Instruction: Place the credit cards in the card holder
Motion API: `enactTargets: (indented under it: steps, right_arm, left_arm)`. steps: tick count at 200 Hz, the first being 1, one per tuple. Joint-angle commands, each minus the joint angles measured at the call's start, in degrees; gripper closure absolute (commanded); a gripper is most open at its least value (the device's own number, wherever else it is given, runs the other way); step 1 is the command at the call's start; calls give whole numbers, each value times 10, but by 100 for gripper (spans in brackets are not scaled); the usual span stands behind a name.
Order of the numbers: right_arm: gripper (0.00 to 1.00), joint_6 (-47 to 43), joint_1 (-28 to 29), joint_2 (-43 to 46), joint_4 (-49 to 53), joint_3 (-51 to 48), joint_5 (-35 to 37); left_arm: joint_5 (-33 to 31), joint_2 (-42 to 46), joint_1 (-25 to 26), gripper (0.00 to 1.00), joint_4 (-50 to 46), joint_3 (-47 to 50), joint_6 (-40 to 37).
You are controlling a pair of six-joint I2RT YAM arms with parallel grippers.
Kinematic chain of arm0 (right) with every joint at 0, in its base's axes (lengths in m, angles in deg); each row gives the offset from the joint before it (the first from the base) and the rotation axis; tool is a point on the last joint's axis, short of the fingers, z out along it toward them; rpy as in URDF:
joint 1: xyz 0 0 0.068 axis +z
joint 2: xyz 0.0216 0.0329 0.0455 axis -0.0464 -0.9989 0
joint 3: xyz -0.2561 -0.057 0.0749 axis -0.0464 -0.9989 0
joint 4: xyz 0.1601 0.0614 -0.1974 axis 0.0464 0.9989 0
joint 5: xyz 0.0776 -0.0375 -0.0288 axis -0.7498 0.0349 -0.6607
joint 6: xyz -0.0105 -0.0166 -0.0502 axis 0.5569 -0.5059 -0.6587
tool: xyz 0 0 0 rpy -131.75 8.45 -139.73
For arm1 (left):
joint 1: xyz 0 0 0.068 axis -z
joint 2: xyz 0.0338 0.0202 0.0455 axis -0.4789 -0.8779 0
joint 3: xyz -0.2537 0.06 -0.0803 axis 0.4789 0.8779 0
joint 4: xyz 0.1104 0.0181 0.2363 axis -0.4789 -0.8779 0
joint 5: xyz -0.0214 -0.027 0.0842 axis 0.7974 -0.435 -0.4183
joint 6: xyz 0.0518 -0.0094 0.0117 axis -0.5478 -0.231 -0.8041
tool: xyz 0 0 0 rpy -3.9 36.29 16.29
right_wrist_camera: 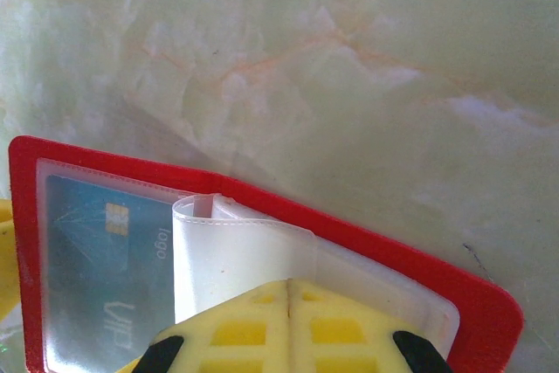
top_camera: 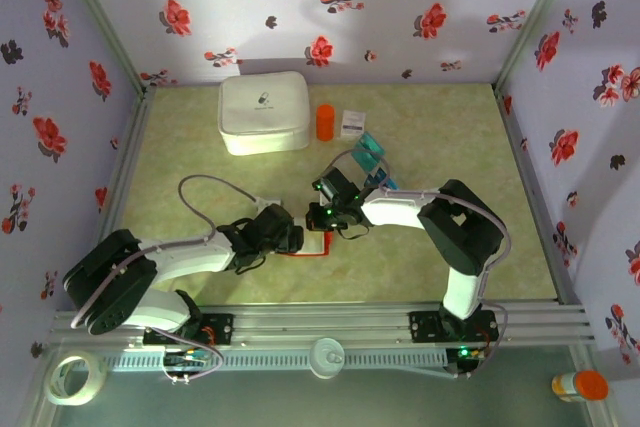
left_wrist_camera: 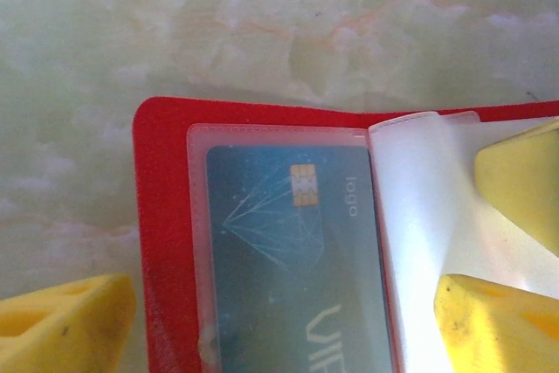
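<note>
Right end effector (right_wrist_camera: 288, 290), closed, is pinching pale plastic leaf (right_wrist_camera: 236, 259) of red folding card holder (right_wrist_camera: 24, 242) | left end effector (left_wrist_camera: 279, 321) is hovering open | teal glossy credit card (right_wrist_camera: 96, 277) is lying pocketed (hold leaf high, feed next card squarely)

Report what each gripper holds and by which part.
The right gripper is shut on the card holder, pinching its clear inner leaf. The left gripper is open, straddling it, holding nothing.

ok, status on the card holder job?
Left gripper open, straddling the red card holder. Right gripper shut at its clear inner leaf. One teal card sleeved; more cards loose behind.
</note>
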State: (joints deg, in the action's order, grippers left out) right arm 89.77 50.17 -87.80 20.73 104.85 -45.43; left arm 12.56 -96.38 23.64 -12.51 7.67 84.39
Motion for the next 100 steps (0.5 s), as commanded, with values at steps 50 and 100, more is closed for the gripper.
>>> enactTargets:
  steps: [50,100]
  right_arm:
    - [92,-6,-3,16,35,5,13]
    - [94,-20,-14,41,59,16,31]
  left_arm:
    - [1,-1,4,13,11,12,-3]
    - [-3,5,4,3,7,9,-3]
